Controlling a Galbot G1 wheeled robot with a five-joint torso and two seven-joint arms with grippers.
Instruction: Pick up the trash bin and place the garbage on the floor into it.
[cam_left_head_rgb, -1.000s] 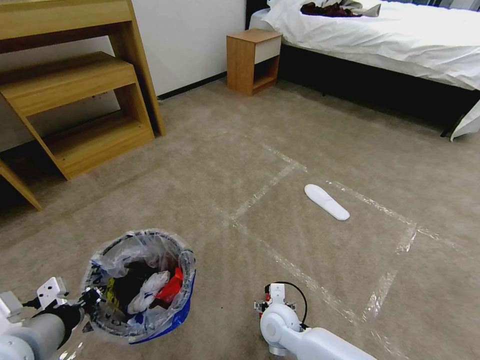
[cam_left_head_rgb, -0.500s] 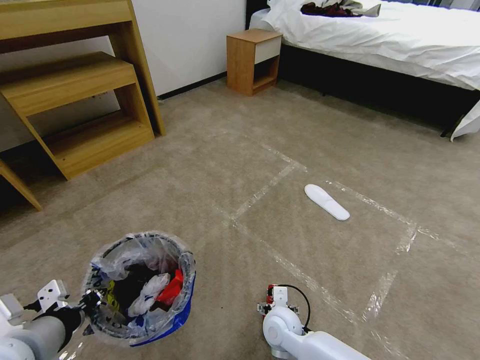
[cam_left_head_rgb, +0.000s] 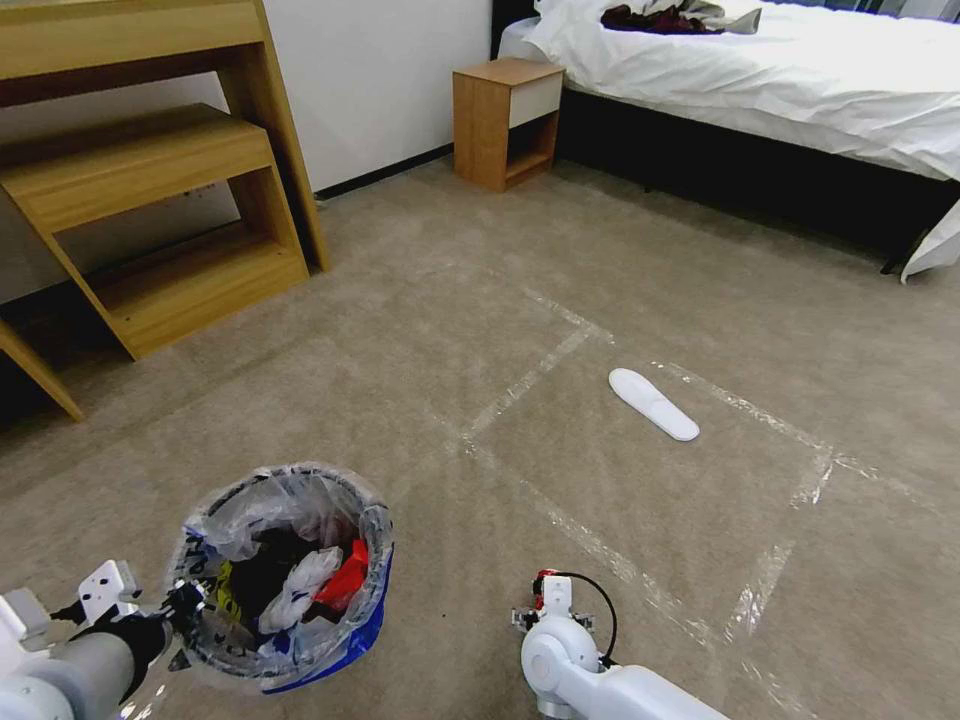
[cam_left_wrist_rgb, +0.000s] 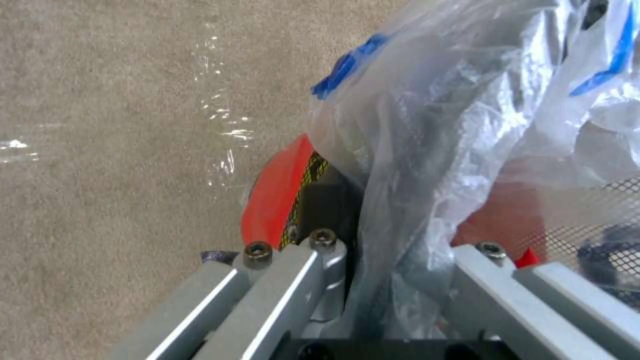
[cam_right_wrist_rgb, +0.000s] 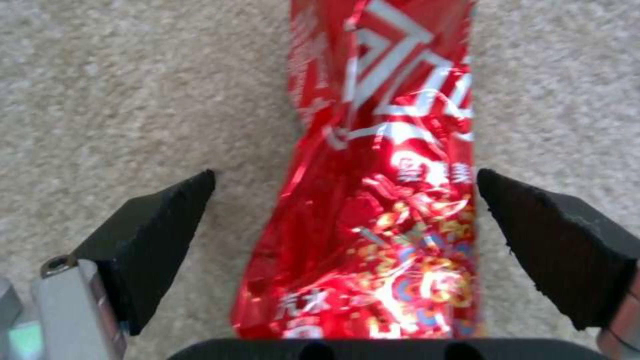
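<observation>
The trash bin (cam_left_head_rgb: 285, 580), lined with a crinkled clear bag and holding several scraps, hangs at the lower left. My left gripper (cam_left_head_rgb: 185, 605) is shut on its rim; in the left wrist view the fingers (cam_left_wrist_rgb: 293, 280) pinch the bag and the dark mesh wall of the trash bin (cam_left_wrist_rgb: 273, 200). My right arm (cam_left_head_rgb: 560, 650) points down at the floor (cam_left_head_rgb: 620, 250). In the right wrist view the right gripper (cam_right_wrist_rgb: 345, 172) stands open, its black pads either side of a red foil wrapper (cam_right_wrist_rgb: 387, 200) lying flat on the carpet. A white insole (cam_left_head_rgb: 653, 402) lies farther off inside the taped grid.
Wooden desk shelves (cam_left_head_rgb: 150, 200) stand at the left, a nightstand (cam_left_head_rgb: 505, 120) at the back wall, and a bed (cam_left_head_rgb: 760, 90) with white sheets along the back right. Shiny tape strips (cam_left_head_rgb: 600, 545) cross the carpet.
My right arm has sunk a little toward the floor. The bin in my left gripper has dropped slightly. The insole has not moved.
</observation>
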